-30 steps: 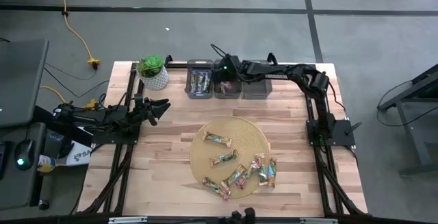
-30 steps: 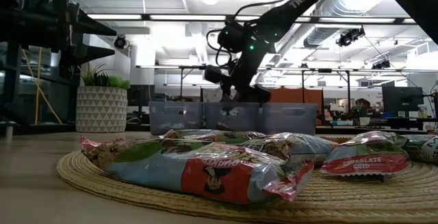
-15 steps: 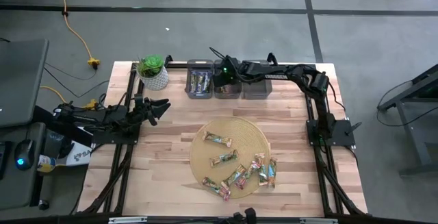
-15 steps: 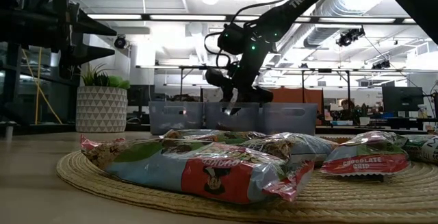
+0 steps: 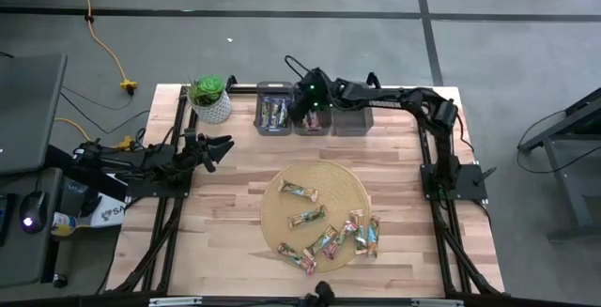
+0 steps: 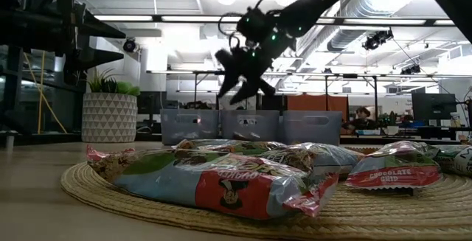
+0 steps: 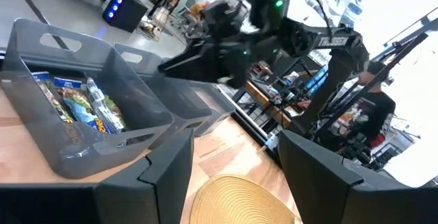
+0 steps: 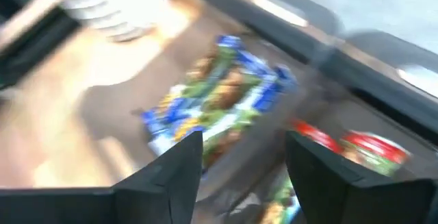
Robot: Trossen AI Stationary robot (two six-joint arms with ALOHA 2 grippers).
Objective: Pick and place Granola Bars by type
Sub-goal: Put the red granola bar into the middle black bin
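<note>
The high view shows the right claw [image 5: 305, 110] above the three grey plastic bins [image 5: 274, 119] at the far edge of the wooden tabletop [image 5: 225, 204]. Only the low view shows its height: the right claw [image 6: 240, 86] hangs clear above the bin rims, fingers apart, holding nothing. The right wrist view reveals blue-wrapped bars [image 8: 219, 101] in one bin and red-wrapped bars [image 8: 349, 145] in the adjacent bin. The remaining shiny-wrapped granola bars [image 5: 326, 232] lie flat on the round woven straw mat [image 5: 347, 190], long axes pointing in mixed directions. The left claw [image 5: 223, 145] waits near the white potted plant [image 5: 209, 99], fingers apart, empty.
</note>
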